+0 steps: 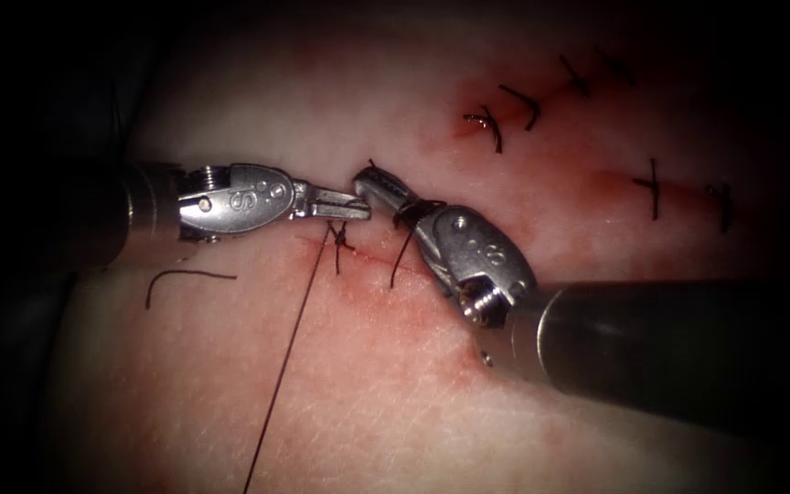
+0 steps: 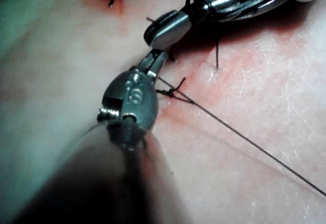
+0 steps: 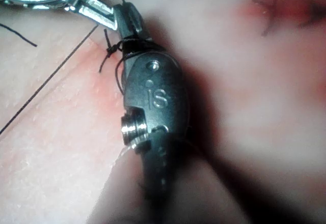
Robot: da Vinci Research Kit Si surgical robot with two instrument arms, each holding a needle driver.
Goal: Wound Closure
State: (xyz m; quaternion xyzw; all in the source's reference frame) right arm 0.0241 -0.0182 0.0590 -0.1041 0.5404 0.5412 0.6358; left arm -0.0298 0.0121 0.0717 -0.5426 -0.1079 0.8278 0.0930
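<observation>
Landmark: the knot on the cut in the tissue; every place below is told from it.
Left tool: just above the knot, coming in from the left side; its jaws are closed together, and whether thread is pinched between them I cannot tell. It shows close up in the left wrist view.
Right tool: up and to the right of the knot, its tip almost touching the left tool's tip; jaws closed, hold on anything not discernible. Thread is wound around its neck behind the jaws.
Thread: one long strand runs from the left tool past the knot, down and slightly left across the tissue; a short tail hangs from the wrap on the right tool, right of the knot.
Cut end of thread: a loose curved piece lies on the tissue, left of the knot.
Needle: I cannot find it.
Finished stitches: well up and to the right of the knot.
Red fluid: stains the tissue below and right of the knot.
</observation>
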